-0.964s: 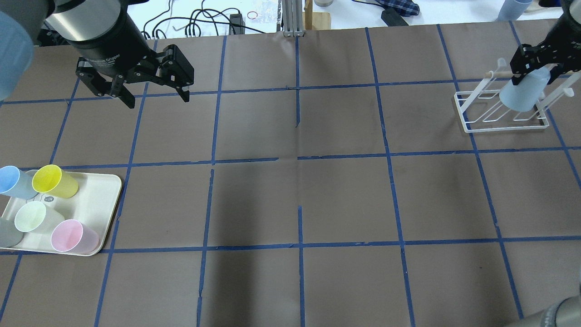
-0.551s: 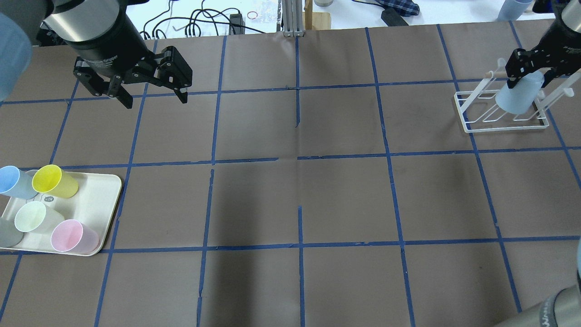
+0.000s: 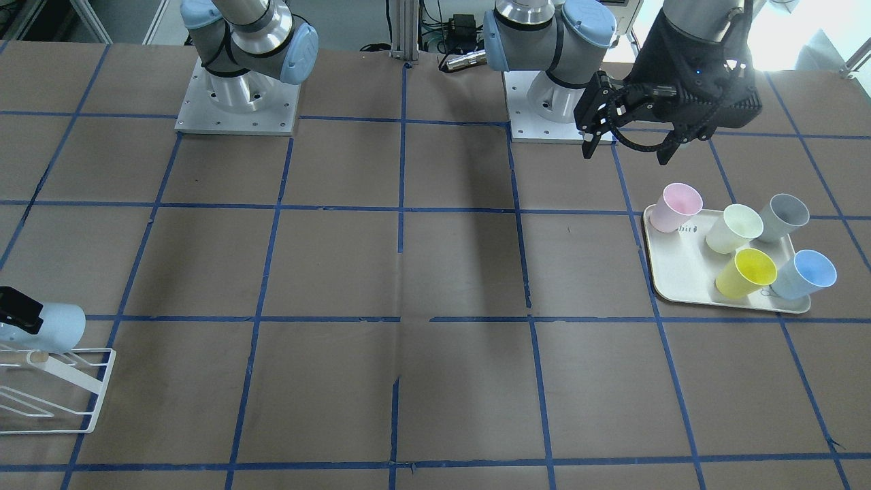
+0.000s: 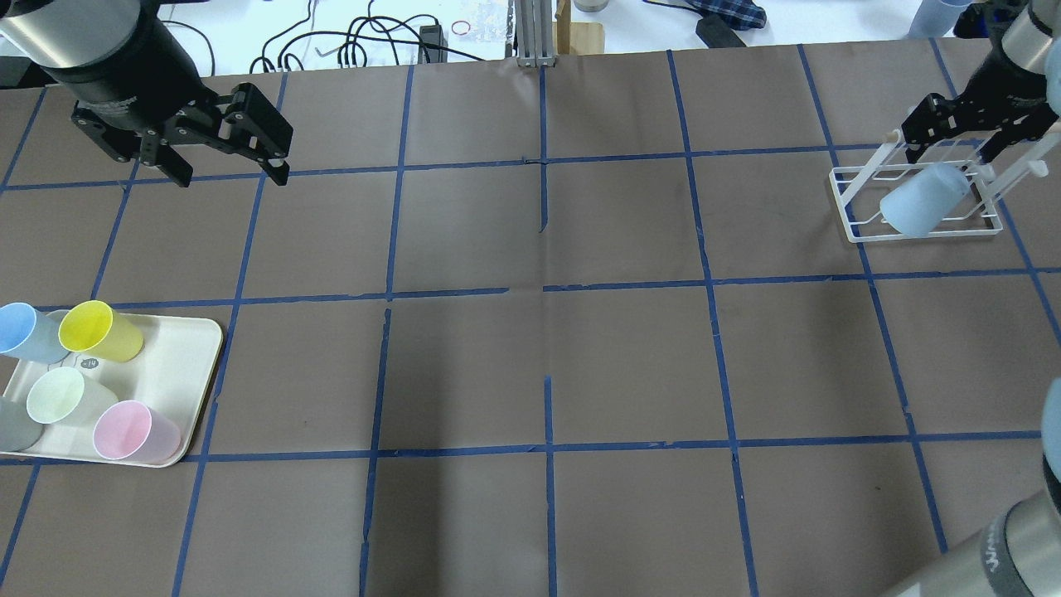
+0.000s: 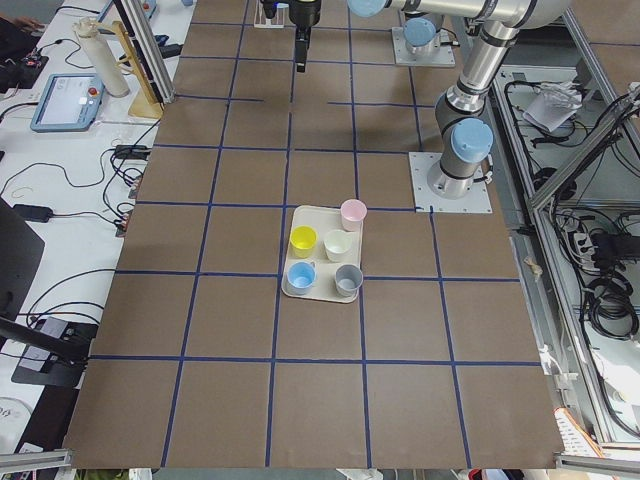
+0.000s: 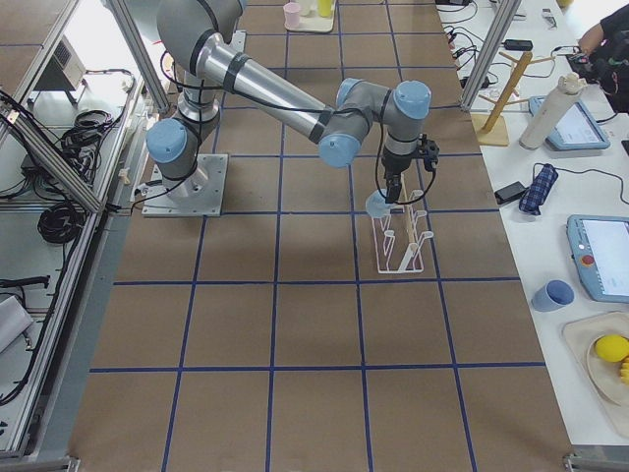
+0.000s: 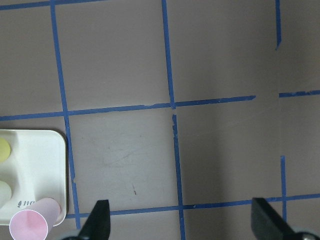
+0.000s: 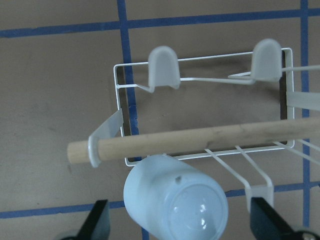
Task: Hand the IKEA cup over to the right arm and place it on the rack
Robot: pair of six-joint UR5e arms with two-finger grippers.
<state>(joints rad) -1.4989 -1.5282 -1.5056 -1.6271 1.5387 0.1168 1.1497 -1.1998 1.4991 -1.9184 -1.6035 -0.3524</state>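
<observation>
Overhead view, 8 o'clock on worktop [image 4: 530, 365]: cream tray [image 4: 186, 365]. Carries five cups: blue cup [image 4: 23, 332], yellow cup [image 4: 98, 330], pale green cup [image 4: 60, 396], grey cup [image 4: 12, 424] cut by the frame edge, and pink cup [image 4: 133, 431] at the near corner.

10 o'clock: left hand [image 4: 233, 176]. Hangs over bare worktop, well apart from the tray. Released, with fingers [image 7: 100, 222] spread wide. Grips nothing; only brown paper and blue tape lines between them in the wrist view.

2 o'clock: white wire rack [image 4: 854, 225]. IKEA cup [image 4: 916, 206] in the rack, light blue. Leans tilted, base up toward the wrist camera, mouth down among the slanted prongs, just beside the wooden dowel [image 8: 200, 137].

Just above the cup: right hand [image 4: 953, 157]. Released too, with fingers [image 8: 97, 222] spread either side of the cup and a clear gap at each. Touches the cup nowhere in the wrist view.
</observation>
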